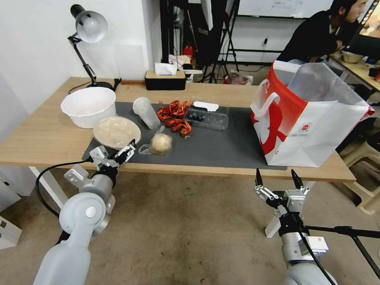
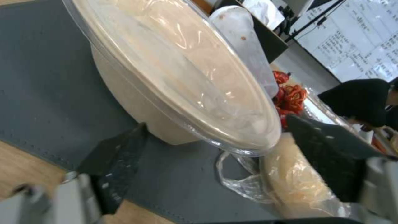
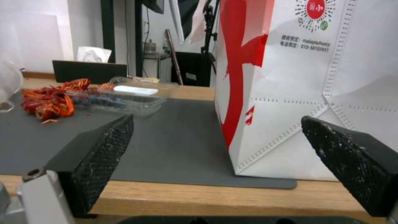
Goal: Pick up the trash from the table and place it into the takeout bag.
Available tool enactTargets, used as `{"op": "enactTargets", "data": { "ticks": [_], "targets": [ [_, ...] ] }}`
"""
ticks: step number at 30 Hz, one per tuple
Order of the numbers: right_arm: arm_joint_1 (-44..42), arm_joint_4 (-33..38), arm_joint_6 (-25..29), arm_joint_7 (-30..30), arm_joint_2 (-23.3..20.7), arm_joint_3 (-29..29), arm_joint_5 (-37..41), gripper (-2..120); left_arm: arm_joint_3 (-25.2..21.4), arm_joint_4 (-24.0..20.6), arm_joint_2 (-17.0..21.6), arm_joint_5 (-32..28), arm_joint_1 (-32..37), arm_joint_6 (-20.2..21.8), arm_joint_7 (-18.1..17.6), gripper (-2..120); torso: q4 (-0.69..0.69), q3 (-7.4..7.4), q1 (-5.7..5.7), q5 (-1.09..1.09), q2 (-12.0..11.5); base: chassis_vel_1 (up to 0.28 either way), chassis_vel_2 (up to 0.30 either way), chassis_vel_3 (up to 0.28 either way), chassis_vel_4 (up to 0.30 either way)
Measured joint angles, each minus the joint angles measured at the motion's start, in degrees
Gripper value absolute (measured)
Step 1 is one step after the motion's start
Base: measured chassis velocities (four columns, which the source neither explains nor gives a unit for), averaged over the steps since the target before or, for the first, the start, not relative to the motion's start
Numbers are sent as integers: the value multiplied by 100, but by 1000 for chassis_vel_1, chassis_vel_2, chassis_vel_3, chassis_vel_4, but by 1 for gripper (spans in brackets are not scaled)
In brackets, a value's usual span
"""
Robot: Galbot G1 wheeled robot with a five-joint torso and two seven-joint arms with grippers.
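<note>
On the light-wood worktop (image 1: 39, 140), the left gripper (image 1: 116, 152) spreads its fingers just short of the beige shallow bowl (image 1: 116, 131), while the right gripper (image 1: 279, 178) hangs spread below the takeout bag (image 1: 312, 122).

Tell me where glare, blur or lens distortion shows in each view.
Head view: wide-angle bending, table edges curve. Left wrist view: glare streaks on the bowl film, near jaws blurred. Right wrist view: bag fairly sharp, jaws near the lens soft.
</note>
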Motion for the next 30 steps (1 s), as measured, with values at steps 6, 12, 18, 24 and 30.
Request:
{"op": "enactTargets", "data": {
  "ticks": [6, 12, 18, 24, 30],
  "targets": [
    [-34, 1, 5, 0, 14, 1, -30, 100, 5, 68, 117, -16, -91, 138, -80, 60, 0, 0, 0, 0, 0, 0, 0, 0, 0],
    [-51, 12, 11, 1, 23, 2, -52, 100, 5, 134, 173, -8, -117, 196, -89, 39, 0, 0, 0, 0, 0, 0, 0, 0, 0],
    [-64, 15, 20, 1, 32, 4, -66, 100, 2, 207, 225, 86, -137, 201, -5, 17, 0, 0, 0, 0, 0, 0, 0, 0, 0],
    [-63, 6, 29, 1, 46, 7, -77, 100, 14, 212, 272, 498, -27, -73, 456, 0, 0, 0, -1, 1, 0, 0, 0, 0, 0],
    [-62, -11, 38, 1, 64, 7, -88, 100, 57, 271, 383, 1132, 73, -913, 1758, 0, 0, 0, -2, 0, 0, 0, 0, 0, 0]
  ]
}}
